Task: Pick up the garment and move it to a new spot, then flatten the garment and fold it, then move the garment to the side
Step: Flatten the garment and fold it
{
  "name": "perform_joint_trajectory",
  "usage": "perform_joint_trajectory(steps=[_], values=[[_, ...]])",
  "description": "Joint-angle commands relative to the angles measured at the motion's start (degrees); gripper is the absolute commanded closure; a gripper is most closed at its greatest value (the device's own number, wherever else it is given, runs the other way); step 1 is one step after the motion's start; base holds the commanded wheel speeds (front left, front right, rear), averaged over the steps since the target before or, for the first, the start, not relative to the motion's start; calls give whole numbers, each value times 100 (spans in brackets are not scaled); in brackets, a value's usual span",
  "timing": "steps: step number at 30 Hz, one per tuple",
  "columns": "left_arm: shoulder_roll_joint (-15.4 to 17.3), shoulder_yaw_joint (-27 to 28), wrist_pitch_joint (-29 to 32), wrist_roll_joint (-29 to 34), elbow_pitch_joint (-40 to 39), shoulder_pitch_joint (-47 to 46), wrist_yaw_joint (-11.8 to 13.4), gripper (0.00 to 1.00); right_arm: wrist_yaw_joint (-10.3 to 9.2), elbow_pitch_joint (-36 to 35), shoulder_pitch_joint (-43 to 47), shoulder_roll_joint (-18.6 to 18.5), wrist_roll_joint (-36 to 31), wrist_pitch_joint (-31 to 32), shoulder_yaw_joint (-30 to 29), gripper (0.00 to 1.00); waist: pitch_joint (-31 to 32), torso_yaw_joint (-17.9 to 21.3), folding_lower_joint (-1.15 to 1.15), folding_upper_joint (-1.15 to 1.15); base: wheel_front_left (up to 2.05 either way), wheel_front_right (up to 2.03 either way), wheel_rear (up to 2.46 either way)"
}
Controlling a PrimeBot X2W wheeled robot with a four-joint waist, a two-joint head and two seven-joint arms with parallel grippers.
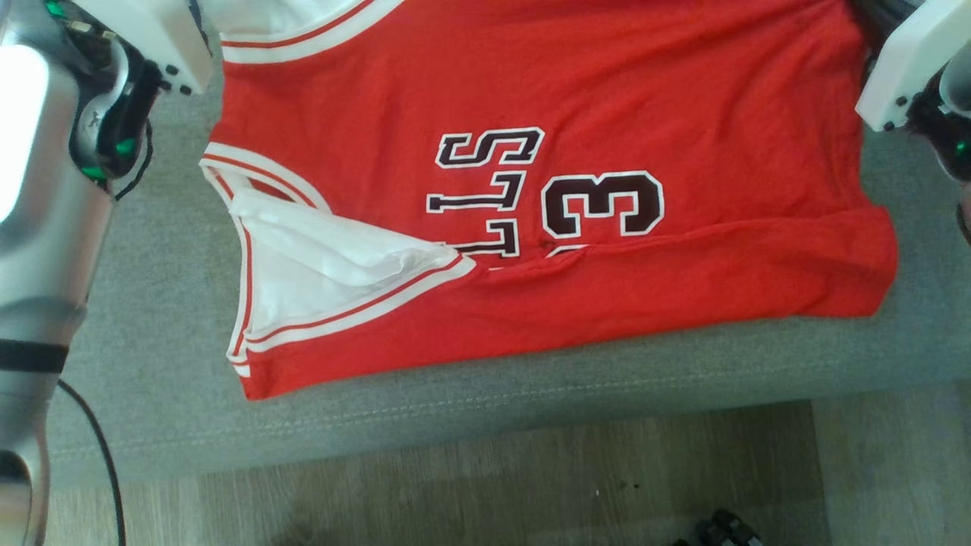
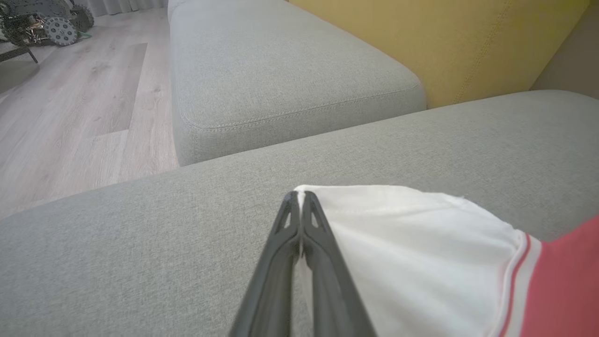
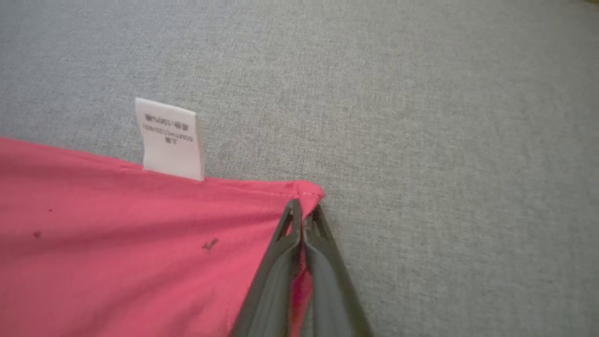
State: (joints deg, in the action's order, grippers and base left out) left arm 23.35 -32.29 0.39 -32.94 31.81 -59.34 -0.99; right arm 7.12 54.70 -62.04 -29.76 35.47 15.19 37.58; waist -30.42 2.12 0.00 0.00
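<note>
Head view: jersey (image 1: 576, 91) reads "3" | left pincer (image 2: 301, 194) grips white edge | right pincer (image 3: 304, 206) grips red corner

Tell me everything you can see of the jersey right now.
The jersey is red, thin fabric, sleeveless, with white-and-red trim, white inside, dark white-outlined letters and a 3. It lies on the grey cushion, near edge folded over the print. A white tag sticks from its hem. Left gripper fingers pinch a white corner; right gripper fingers pinch a red corner.

Slim black left tool (image 2: 299, 195), silver forearm (image 1: 45, 250)
</note>
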Motion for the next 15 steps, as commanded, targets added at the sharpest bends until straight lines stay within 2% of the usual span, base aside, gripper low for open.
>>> perform_joint_trajectory(steps=[1,15], values=[[316,287,-62,-22,-119,-207,48,100,36,-84,-89,-30,-66,-96,5,100,0,4,0,0,0,0,0],[247,337,-332,35,321,-706,154,100,36,385,-472,144,-286,-878,-61,100,-173,49,0,0,0,0,0]])
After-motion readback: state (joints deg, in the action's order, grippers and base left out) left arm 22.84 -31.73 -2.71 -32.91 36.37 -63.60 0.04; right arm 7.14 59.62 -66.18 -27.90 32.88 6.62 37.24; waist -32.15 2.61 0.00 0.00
